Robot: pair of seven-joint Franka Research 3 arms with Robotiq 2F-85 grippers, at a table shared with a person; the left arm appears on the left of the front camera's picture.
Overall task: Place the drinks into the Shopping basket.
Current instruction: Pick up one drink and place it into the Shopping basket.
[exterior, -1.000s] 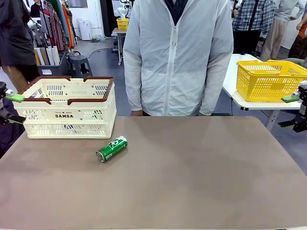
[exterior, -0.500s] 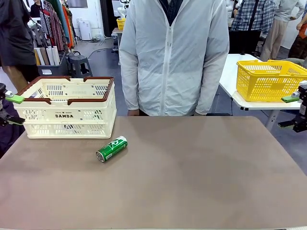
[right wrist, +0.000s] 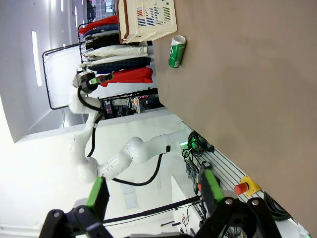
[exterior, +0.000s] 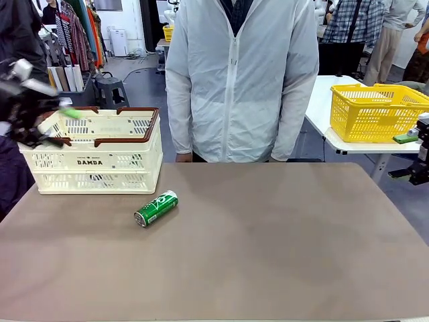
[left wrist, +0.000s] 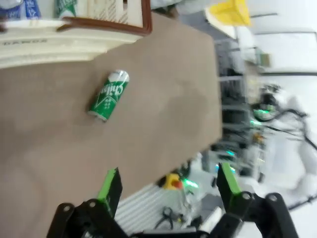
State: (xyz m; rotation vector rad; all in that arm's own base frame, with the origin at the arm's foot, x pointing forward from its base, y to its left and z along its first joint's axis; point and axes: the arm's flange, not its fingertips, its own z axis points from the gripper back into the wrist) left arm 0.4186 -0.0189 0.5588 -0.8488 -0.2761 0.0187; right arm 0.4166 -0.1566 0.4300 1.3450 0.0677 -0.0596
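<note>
Brown tabletop (exterior: 268, 248) holds a green can (exterior: 155, 208) lying sideways, silver top angled away from the "DAMDA" basket (exterior: 100, 161) just behind. Both the left gripper (left wrist: 168, 186) and right gripper (right wrist: 153, 191) are spread wide, empty.

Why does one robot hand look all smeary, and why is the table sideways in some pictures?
Front view: the left pincer by the basket is motion-blurred, while the can and the right pincer look sharp. Left wrist view: the whole picture is soft and tilted. Right wrist view: sharp, but rolled sideways, with bright white glare at the left.
</note>
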